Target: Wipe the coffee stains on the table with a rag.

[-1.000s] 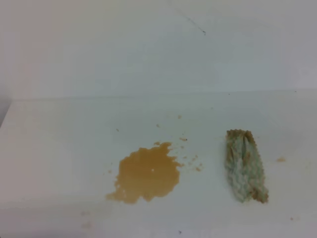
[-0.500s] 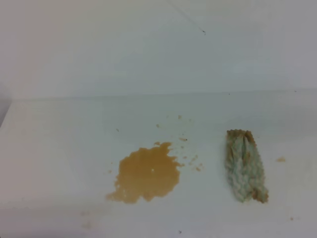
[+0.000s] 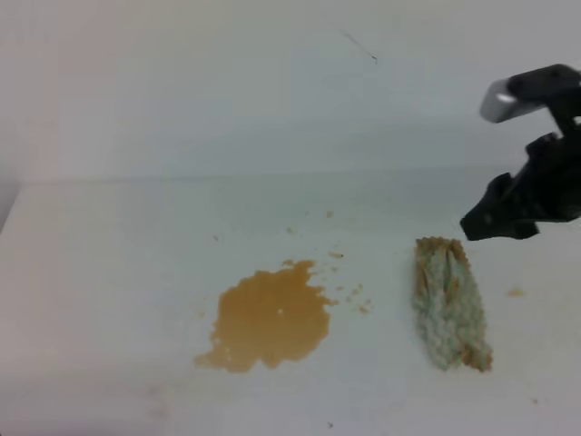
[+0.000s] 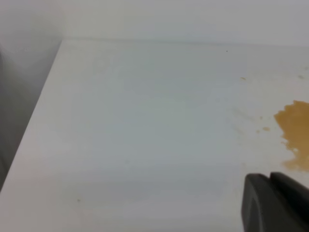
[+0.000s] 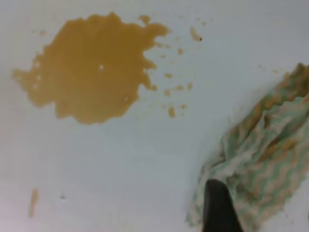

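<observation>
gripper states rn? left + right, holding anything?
Left gripper: only a dark finger edge visible, cannot tell.
Right gripper: above the rag, not holding it; open or shut unclear.

Smooth matt white table, wet glossy orange-brown coffee stains, nubbly woven cloth rag, black plastic right gripper

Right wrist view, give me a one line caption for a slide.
Right gripper hovering over the rag, with the coffee stains unwiped on the table.
</observation>
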Motion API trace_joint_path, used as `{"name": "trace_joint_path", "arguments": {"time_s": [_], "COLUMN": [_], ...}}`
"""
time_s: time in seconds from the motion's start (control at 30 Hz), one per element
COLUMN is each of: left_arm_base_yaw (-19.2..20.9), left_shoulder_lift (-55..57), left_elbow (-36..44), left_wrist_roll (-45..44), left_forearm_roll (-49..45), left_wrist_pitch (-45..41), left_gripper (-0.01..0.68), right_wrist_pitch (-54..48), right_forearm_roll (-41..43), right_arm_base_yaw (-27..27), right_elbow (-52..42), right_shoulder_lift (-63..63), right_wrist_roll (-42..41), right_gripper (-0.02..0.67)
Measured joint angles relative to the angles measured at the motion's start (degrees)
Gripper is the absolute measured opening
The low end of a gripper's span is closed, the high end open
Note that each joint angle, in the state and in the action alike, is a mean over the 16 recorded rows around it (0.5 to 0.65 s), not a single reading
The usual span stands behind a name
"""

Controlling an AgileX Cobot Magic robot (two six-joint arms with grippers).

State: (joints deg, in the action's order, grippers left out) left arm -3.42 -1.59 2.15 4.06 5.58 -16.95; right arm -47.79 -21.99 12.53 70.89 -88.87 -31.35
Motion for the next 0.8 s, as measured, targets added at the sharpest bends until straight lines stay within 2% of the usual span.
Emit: {"name": "trace_joint_path", "arguments": {"time_s": [0.17,0.43,0.8], "left_arm_base_yaw": [0.0,0.0,0.0], "left_shoulder_lift": [0.0,0.0,0.0], "left_elbow": [0.0,0.0,0.0], "left_wrist_roll": [0.0,0.0,0.0], "left_forearm_roll": [0.0,0.0,0.0], "left_wrist_pitch": [0.0,0.0,0.0], "left_gripper": [0.001,0.001,0.001], "right_wrist_pitch": [0.2,2.0,6.1], "right_forearm_roll": [4.5,9.1,8.7], "right_arm_base_yaw": [2.2,3.7,3.9], "right_elbow": [4.4,7.1,7.2], "right_shoulder_lift": [-8.8,-18.1,-24.9], "right_wrist_roll": [4.2,8.9,9.7], "right_gripper": [0.420,0.423,0.423]}}
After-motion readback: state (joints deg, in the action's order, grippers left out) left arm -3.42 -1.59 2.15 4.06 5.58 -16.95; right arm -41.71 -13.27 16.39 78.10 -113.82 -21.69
